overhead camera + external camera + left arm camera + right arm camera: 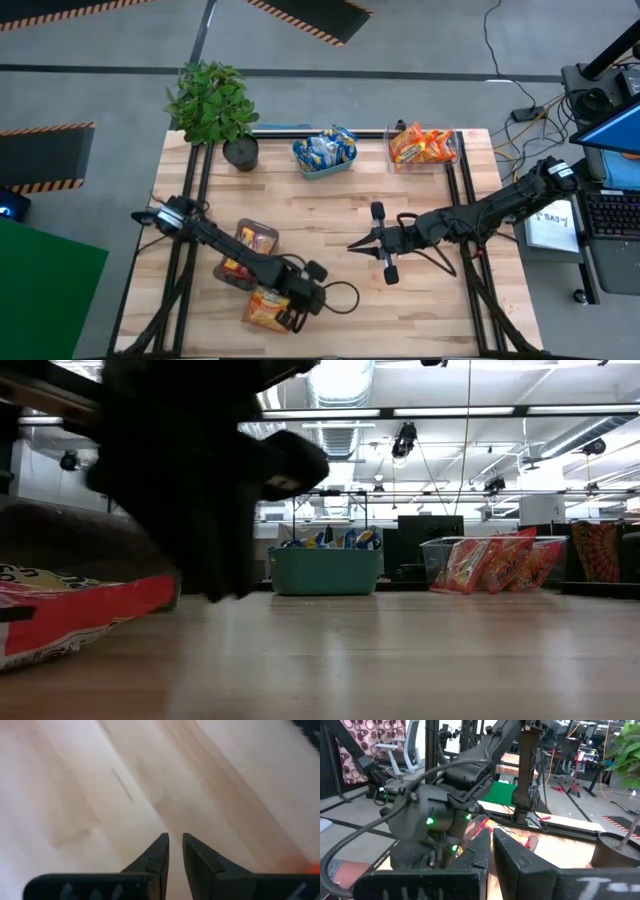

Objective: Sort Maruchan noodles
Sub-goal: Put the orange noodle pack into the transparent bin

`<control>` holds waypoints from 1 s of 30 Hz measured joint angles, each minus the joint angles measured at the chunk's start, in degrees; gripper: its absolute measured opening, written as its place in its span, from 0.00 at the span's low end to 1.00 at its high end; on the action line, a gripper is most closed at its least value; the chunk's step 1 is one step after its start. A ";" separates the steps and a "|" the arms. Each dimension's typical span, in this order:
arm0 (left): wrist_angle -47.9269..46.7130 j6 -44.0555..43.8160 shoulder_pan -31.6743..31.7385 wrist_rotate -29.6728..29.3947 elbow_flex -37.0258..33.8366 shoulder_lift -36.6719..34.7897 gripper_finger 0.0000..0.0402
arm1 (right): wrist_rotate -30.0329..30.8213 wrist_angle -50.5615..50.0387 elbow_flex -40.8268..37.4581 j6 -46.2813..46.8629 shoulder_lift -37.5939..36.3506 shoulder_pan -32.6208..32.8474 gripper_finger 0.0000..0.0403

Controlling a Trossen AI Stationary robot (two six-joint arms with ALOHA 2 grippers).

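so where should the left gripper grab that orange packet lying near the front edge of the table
The orange packet lies flat, so probably come straight down and pinch one thin bare edge, on the side away from the left gripper, which is almost shut and already crowds the other end.

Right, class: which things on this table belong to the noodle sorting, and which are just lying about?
Part of the job:
orange noodle packet under the left pincer
red packets
teal tray of blue packets
clear bin of orange packets
right pincer, mid-table

Just lying about:
potted plant
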 joint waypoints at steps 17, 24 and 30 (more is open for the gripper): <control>-31.05 -15.07 -1.55 6.39 9.63 -1.07 0.09 | 0.02 0.10 0.04 0.16 0.00 -0.02 0.03; -26.26 -21.16 -4.18 10.71 4.05 -1.01 0.09 | 0.02 0.08 0.04 0.70 0.00 -0.02 0.03; -14.45 -18.64 -4.21 6.81 0.14 -1.01 0.09 | 0.02 0.62 0.04 0.50 0.00 -0.02 0.03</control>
